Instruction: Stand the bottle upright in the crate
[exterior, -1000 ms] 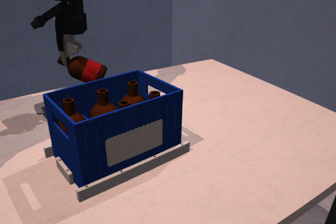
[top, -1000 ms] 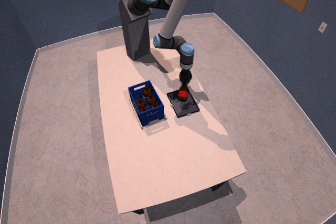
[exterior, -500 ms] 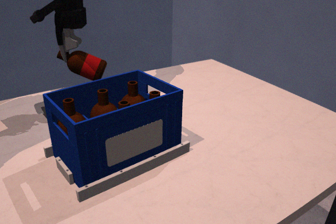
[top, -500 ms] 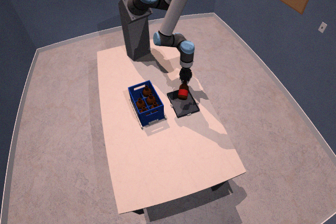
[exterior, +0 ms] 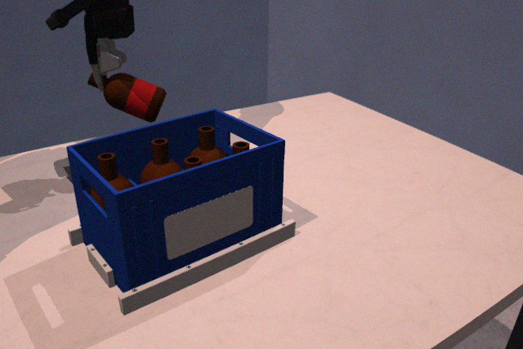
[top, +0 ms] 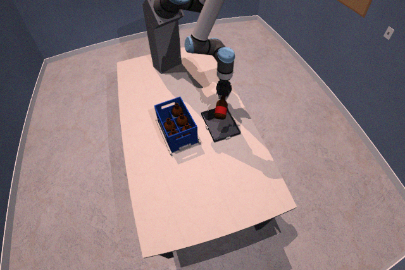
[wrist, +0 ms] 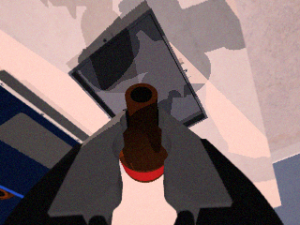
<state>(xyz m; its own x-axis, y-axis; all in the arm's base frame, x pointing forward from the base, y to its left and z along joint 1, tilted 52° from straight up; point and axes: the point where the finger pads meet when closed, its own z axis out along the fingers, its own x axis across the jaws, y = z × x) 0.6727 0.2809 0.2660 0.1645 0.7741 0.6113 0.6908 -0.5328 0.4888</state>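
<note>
one bottle [exterior: 134,96], clamped at its neck by the tool [exterior: 102,69], hangs tilted, base low.

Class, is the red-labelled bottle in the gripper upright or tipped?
Tipped. In the exterior view the bottle hangs nearly horizontal from the gripper, held by its neck, base sloping down towards the crate.

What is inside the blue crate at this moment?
The blue crate holds five brown bottles, all upright; only necks and shoulders show, the walls cover the rest. The gripper holds the red-labelled bottle above it, outside.
</note>
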